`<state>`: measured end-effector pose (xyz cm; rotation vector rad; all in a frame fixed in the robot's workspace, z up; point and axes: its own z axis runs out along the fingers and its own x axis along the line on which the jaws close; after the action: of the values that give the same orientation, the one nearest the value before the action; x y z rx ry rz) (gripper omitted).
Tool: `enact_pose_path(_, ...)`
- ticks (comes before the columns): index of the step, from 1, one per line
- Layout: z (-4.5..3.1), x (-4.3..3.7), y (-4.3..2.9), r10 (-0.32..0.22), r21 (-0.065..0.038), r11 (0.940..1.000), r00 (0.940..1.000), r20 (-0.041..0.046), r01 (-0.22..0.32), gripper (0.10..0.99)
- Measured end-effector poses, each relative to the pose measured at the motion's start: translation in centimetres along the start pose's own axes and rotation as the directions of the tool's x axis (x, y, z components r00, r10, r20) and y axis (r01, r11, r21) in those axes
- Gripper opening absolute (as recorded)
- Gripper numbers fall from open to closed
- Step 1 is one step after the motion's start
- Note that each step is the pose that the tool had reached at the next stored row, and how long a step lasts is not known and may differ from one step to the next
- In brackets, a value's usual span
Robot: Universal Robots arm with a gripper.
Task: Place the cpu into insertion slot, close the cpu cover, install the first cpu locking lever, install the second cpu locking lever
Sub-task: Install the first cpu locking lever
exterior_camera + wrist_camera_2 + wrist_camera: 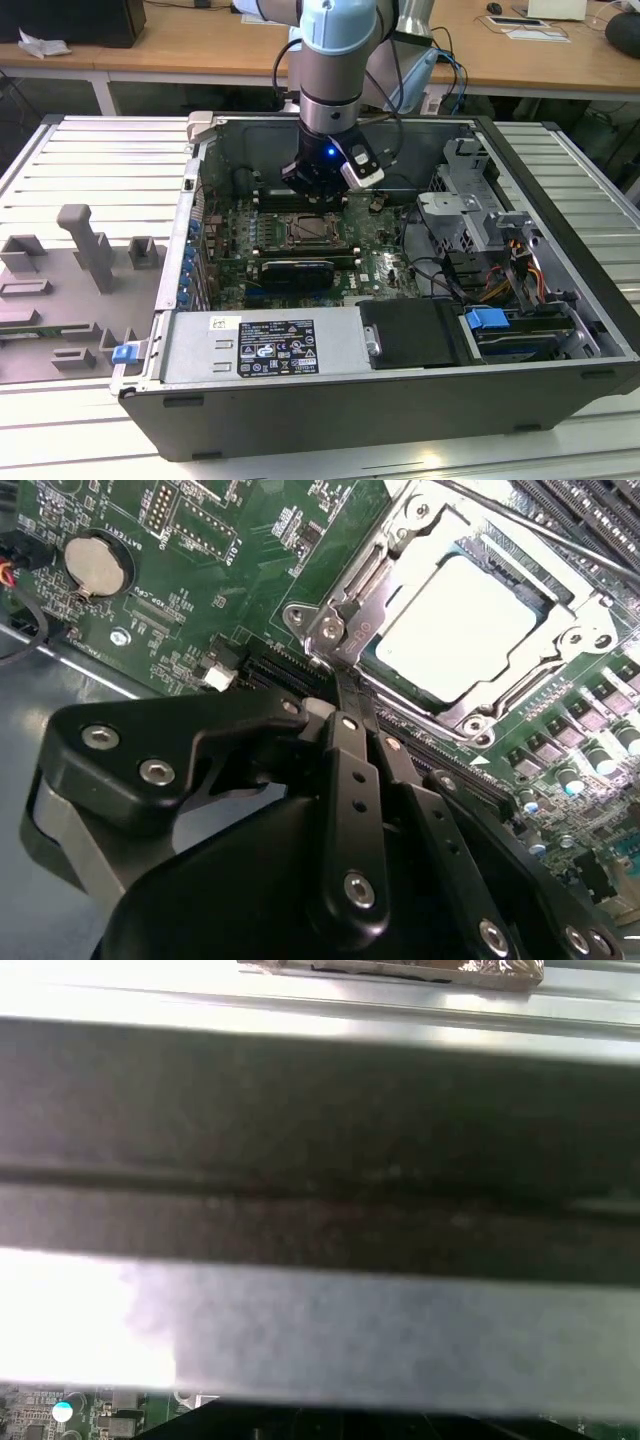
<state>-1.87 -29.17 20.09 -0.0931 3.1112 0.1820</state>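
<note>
My gripper (318, 190) hangs inside the open computer case (330, 400), just behind the insertion slot (315, 232) on the green motherboard. In the second wrist view the cpu (458, 620) lies flat in the slot, its pale metal top showing through the window of the cpu cover (590, 640), which lies down over it. The black fingers (352, 780) are pressed together, and the gripper (340, 695) tip sits close to the cover's near corner bracket (330, 630). Nothing shows between the fingers. A thin metal lever rod (560, 538) runs along the far side of the socket.
A coin battery (95, 562) and connectors sit beside the socket. A long black card (295, 270), the power supply (265, 345) and a drive cage (480, 215) crowd the case. A grey fixture plate (70, 290) lies at the exterior view's left. The case wall (320, 1160) looms in the first wrist view.
</note>
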Motion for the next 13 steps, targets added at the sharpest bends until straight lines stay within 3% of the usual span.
enact_pose_path(2, -0.26, -0.03, 0.04, 0.000, -0.001, 1.0000, 1.0000, 0.0004, 0.000, 0.106)
enact_pose_path(4, -1.31, -0.05, 0.16, 0.000, 0.000, 1.0000, 1.0000, 0.0001, 0.000, 0.106)
enact_pose_path(5, -1.48, -0.06, 0.17, 0.000, 0.000, 1.0000, 1.0000, 0.0000, 0.000, 0.106)
enact_pose_path(13, -1.58, -0.01, -0.52, 0.000, 0.000, 1.0000, 1.0000, 0.0001, 0.000, 0.106)
